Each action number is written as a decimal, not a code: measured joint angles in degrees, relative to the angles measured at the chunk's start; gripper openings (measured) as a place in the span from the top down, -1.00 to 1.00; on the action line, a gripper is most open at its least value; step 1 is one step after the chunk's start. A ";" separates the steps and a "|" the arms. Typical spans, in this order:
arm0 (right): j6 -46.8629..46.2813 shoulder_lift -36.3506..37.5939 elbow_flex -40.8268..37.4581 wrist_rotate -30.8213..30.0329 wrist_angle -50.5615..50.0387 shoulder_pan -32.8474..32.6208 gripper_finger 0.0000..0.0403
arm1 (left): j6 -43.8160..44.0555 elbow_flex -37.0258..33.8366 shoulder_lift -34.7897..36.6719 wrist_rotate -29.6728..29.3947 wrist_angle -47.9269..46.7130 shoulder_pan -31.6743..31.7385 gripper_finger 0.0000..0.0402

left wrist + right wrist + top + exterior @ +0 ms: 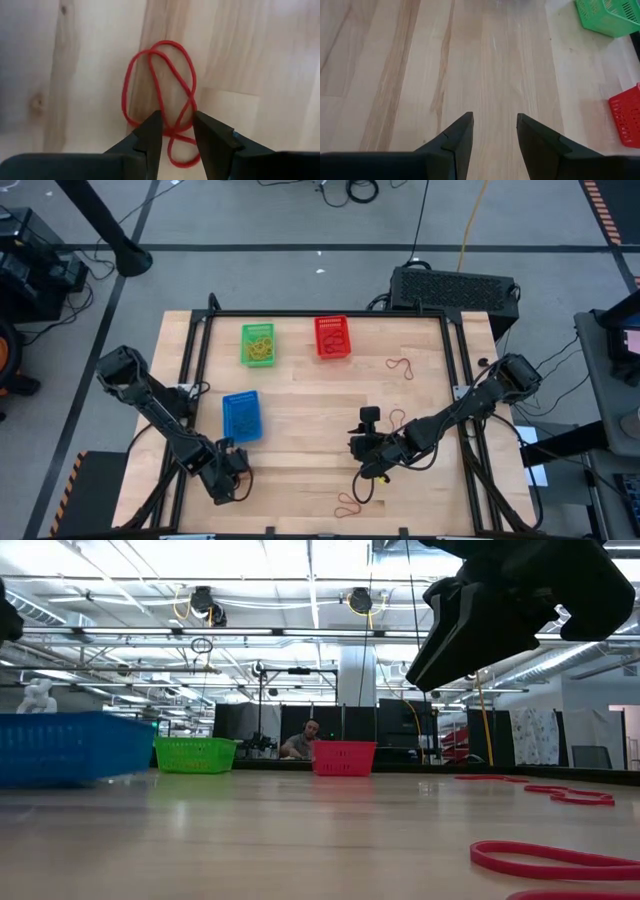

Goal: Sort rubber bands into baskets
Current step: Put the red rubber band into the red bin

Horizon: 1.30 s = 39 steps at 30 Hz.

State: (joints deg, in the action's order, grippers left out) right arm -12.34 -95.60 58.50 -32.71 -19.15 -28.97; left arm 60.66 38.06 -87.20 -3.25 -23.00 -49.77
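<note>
Nearest you, the left gripper hangs parted and empty over a red rubber band twisted flat on the table; expect it to be light, limp and springy, so pinch where strands cross. The right gripper waits mid-table, released and empty. Farthest stand the green basket and red basket.

A robotics lab in an open industrial hall: exposed ceiling pipes and strip lights run overhead, black cables lie across the grey floor, and a person sits at far workstations beyond the wooden counter.
</note>
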 joint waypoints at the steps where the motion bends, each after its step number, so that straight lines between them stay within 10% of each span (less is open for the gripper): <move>1: 0.00 0.01 0.00 0.00 -0.01 0.01 0.29 | 0.00 0.10 -0.85 -0.31 0.25 -0.28 0.41; 25: 0.31 0.01 0.00 -0.07 0.17 0.00 0.29 | -7.11 4.59 6.02 -0.67 -0.18 1.48 0.97; 39: 1.03 0.03 0.00 -0.07 0.91 0.02 0.29 | -36.78 14.79 19.95 -24.09 0.22 16.42 0.98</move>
State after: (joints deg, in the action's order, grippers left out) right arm -11.31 -95.57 58.50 -32.77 -18.24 -28.95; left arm 23.89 52.85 -67.25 -27.33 -22.79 -33.36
